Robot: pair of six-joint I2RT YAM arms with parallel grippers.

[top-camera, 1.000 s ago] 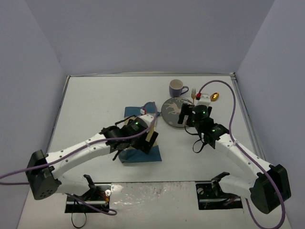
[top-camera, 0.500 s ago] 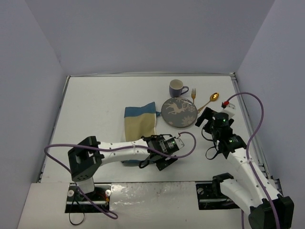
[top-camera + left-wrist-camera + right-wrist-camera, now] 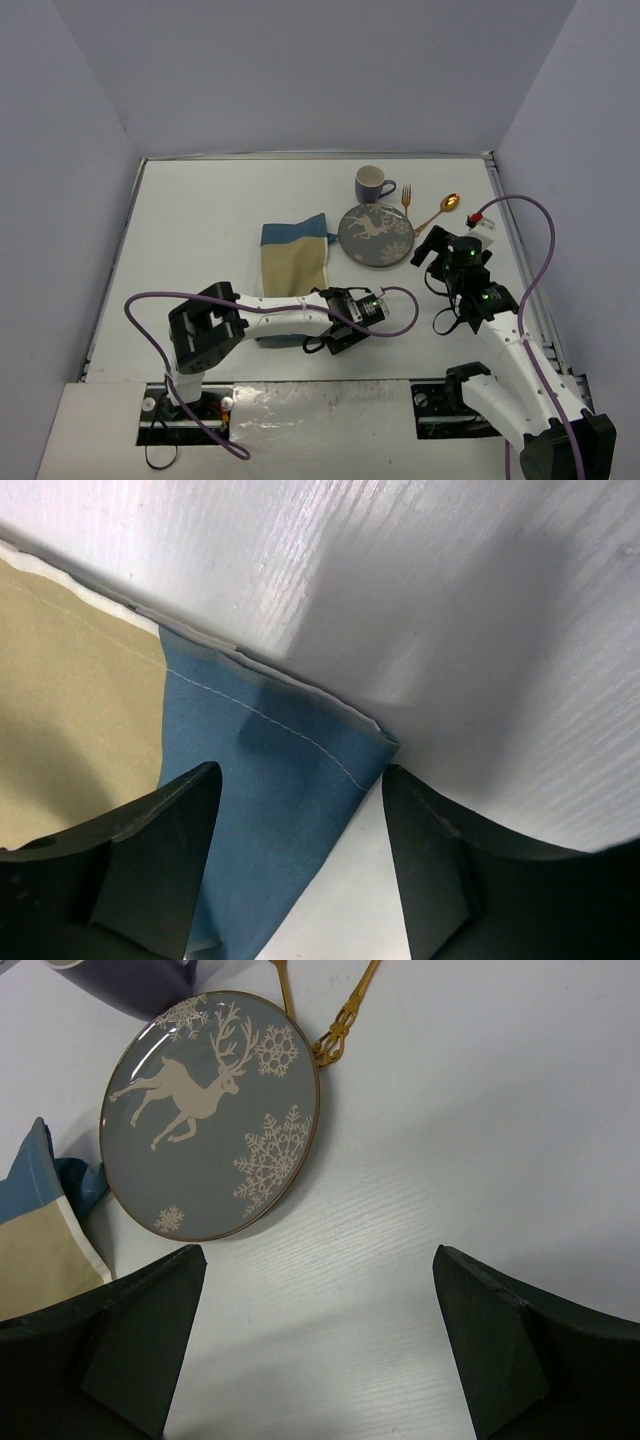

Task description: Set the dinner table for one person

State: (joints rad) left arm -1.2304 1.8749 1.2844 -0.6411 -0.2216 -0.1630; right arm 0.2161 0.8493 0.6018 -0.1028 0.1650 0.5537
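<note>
The dinner table (image 3: 200, 220) is filling the whole workspace under both arms, showing as a plain matte white slab with a faint grain in the wrist views. By my reading, the setting is barely getting under way. The blue-and-tan placemat (image 3: 292, 265) is lying left of centre with its far right corner rumpled and nothing resting on it. The left gripper (image 3: 298, 780) is hovering low over its near blue corner, jaws partly open and closing around it. The reindeer plate (image 3: 375, 236) is sitting on bare table just beside the mat, so it is likely waiting to be moved onto the cloth. The right gripper (image 3: 318, 1270) is hanging near it, jaws wide apart and empty. The mug (image 3: 372, 185), spoon (image 3: 445, 207) and fork (image 3: 406, 203) are clustering behind the plate, not yet arranged.
</note>
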